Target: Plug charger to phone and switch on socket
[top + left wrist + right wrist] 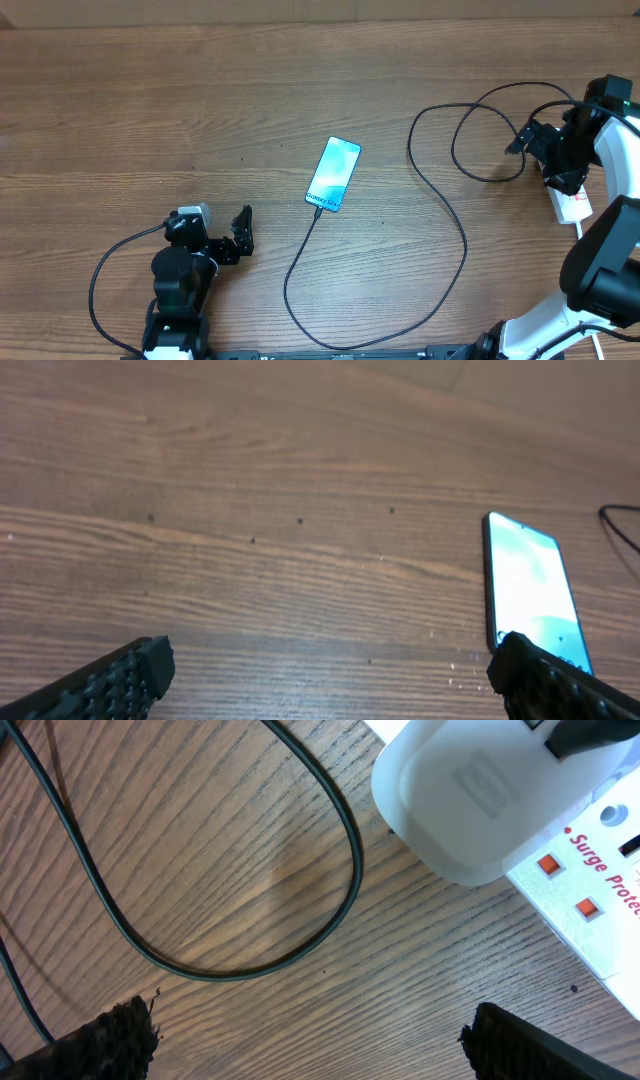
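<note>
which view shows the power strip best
The right wrist view: the power strip sits close up in the upper right corner, with its red switches and a white plug seated in it. Overhead shows only a small white piece beside the right arm. The left wrist view does not show it.

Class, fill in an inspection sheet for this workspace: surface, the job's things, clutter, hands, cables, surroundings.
Surface: wooden table, bare grain with a few small dark specks.
Job's things: phone lies flat mid-table, screen up. The charger meets its near end, but the seating is not clear. The socket is at the right edge with a white plug block on it. Switch state cannot be read.
Clutter: nothing seen.
Hands: left hand open and empty, phone to the right of it. Right hand open and empty, over the table beside the socket.
Cables: charger loops loosely across the table's right half. An arm lead curls by the left arm.
Surroundings: pale band beyond the far edge, nothing else seen.
</note>
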